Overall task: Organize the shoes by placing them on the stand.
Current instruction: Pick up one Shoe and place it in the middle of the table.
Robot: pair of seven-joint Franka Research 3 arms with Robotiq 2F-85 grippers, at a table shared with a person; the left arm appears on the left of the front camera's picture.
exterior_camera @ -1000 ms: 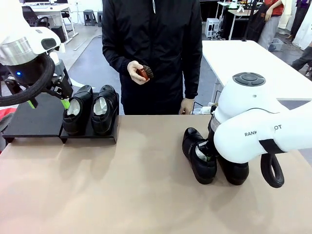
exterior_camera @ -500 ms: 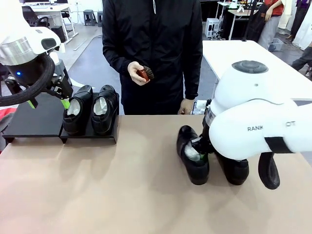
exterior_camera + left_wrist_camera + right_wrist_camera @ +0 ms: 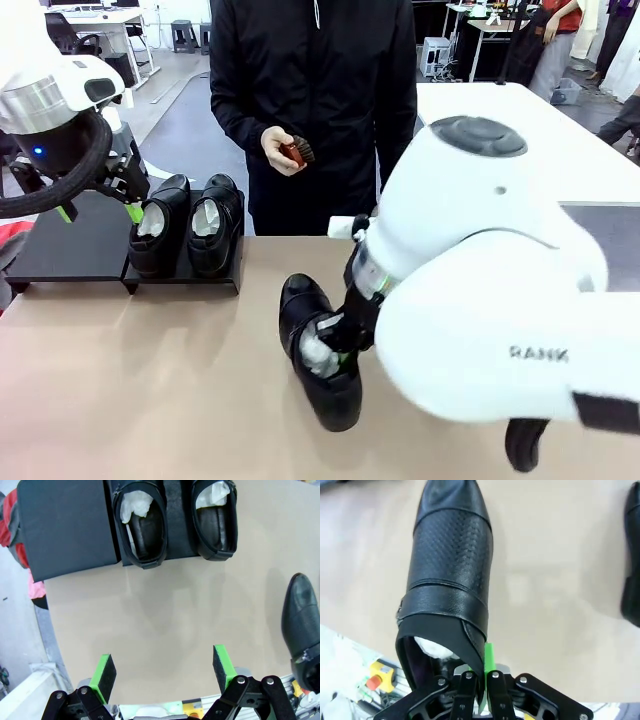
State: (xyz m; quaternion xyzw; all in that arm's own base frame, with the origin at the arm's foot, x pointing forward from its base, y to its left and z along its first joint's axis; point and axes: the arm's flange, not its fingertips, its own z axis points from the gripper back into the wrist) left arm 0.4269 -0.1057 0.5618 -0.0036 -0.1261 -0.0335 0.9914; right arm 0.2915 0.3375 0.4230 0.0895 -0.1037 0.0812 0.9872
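Note:
Two black shoes (image 3: 160,225) (image 3: 215,222) stuffed with white paper stand side by side on the right part of the low black stand (image 3: 70,245) at the far left. My left gripper (image 3: 100,212) hovers open just left of them, and from above the left wrist view shows the same shoes (image 3: 142,525) (image 3: 215,520) on the stand (image 3: 65,525). My right gripper (image 3: 485,675) is shut on the collar of a third shoe (image 3: 452,565), held tilted over the table's middle (image 3: 320,350). This third shoe (image 3: 632,555) also shows at that view's right edge.
A person stands at the far side holding a small red-brown brush (image 3: 295,150). The stand's left half (image 3: 65,525) is bare. My right arm's bulky white body (image 3: 480,300) covers the table's right side. The tan tabletop (image 3: 150,380) lies open at front left.
My right arm has swung left, carrying the gripped shoe from the table's right side toward its middle. The left arm and the shoes on the stand have not moved.

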